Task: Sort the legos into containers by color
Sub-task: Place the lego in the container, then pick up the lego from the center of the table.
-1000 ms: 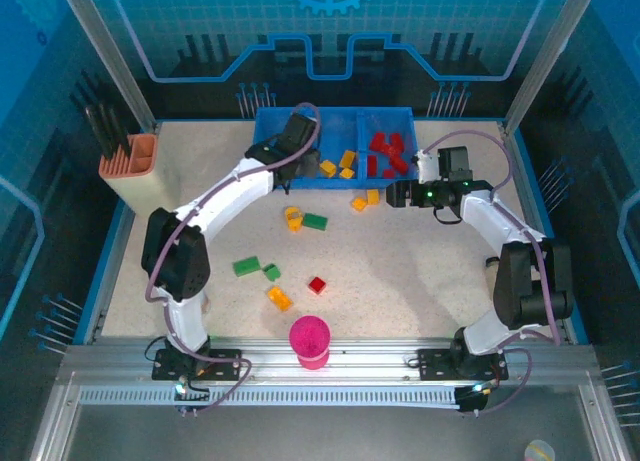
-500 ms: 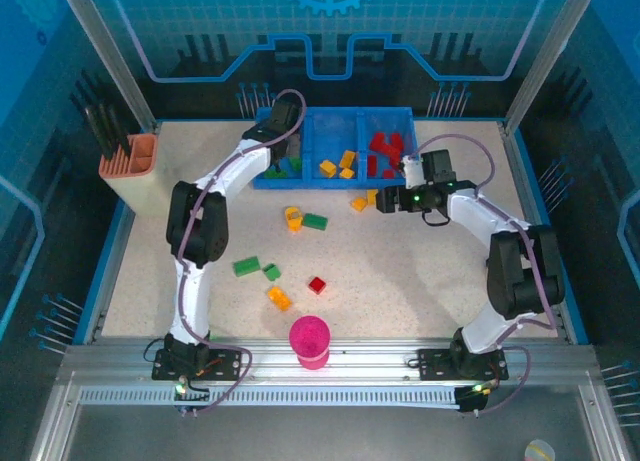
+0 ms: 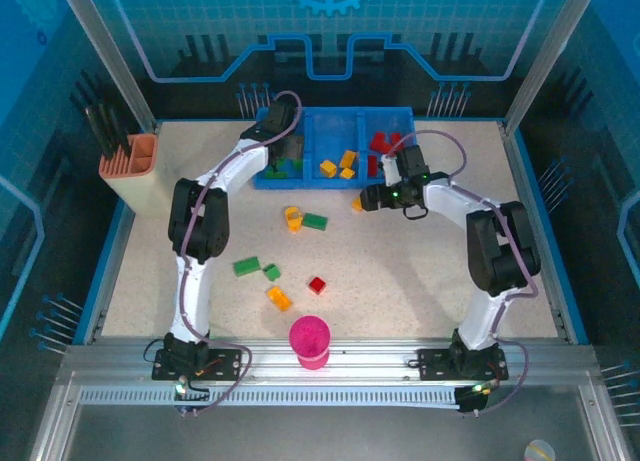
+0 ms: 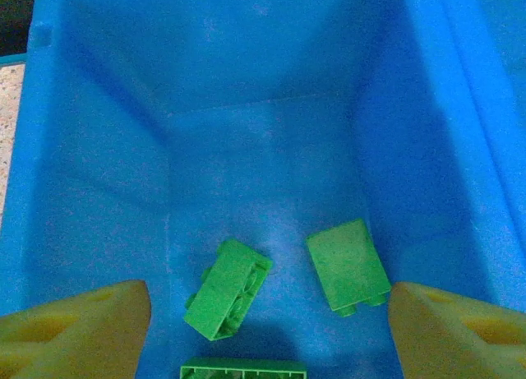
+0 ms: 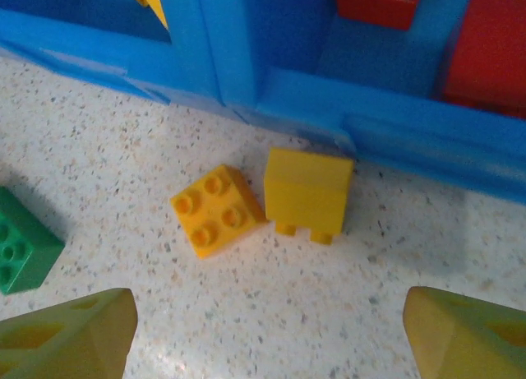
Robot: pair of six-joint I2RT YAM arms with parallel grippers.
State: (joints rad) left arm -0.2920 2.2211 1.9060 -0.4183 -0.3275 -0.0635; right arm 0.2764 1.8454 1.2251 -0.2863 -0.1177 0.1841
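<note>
Green legos (image 4: 226, 290) lie in the left-end blue compartment (image 4: 246, 149) beneath the parted fingers (image 4: 74, 330) of the left gripper (image 4: 269, 325); the right gripper (image 5: 267, 334), likewise spread, hangs over two yellow legos (image 5: 306, 190).

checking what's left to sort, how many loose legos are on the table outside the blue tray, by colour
green legos: 3
red lego: 1
orange-yellow legos: 4
total: 8
</note>
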